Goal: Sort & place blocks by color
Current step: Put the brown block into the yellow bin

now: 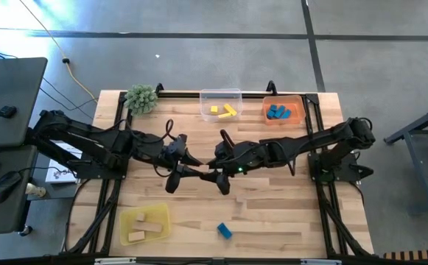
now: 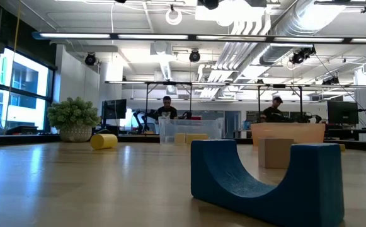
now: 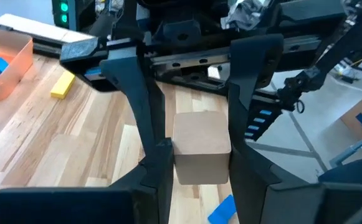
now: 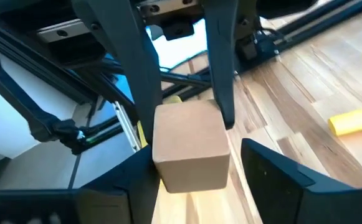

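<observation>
Where the two arms meet over the table's middle, the left gripper (image 1: 186, 166) and right gripper (image 1: 215, 168) point at each other, nearly tip to tip. The left wrist view shows the left fingers (image 3: 157, 171) pinching a plain wood cube (image 3: 200, 147). The right wrist view shows the right gripper's fingers (image 4: 274, 174) spread, one clear of the cube. The high view shows the cube between the fingertips and a blue block (image 1: 224, 231) lying alone near the front edge. The low view shows it arch-shaped.
</observation>
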